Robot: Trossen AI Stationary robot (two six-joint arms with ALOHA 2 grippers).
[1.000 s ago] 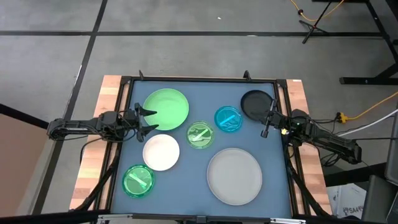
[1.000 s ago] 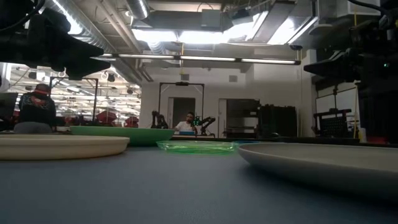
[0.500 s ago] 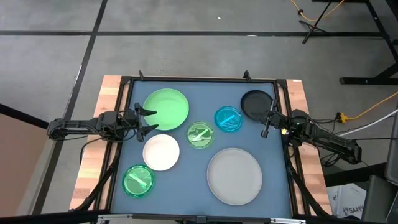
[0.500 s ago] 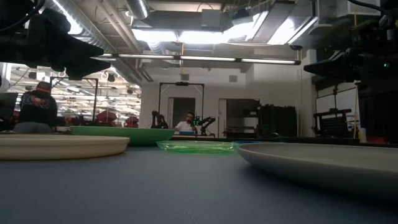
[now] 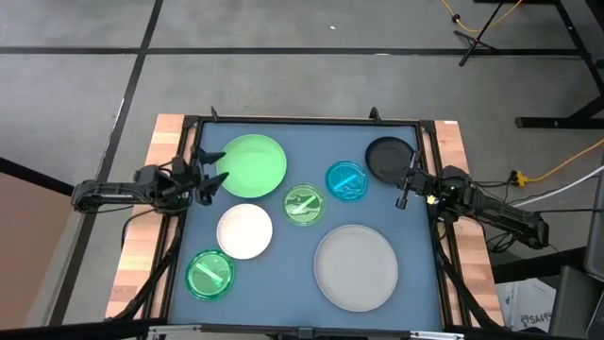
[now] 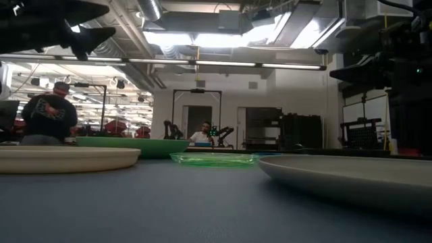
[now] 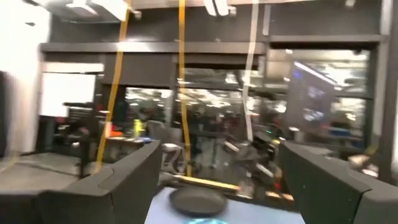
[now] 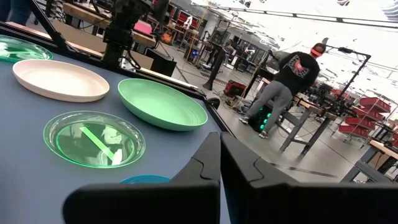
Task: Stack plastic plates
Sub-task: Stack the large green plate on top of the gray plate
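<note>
Plates (image 5: 252,165) spread singly, flat, rims up, none stacked; left gripper (image 5: 209,171) fingers apart beside light green plate; right gripper (image 5: 404,190) pinched together, empty.

Straight down from overhead onto the whole table (image 5: 311,132). Level across the tabletop from its near edge, toward the room. Forward from each wrist, over the tabletop. Shared by overhead, low and right wrist: the light green plate (image 5: 253,162) (image 6: 121,146) (image 8: 163,103).
</note>
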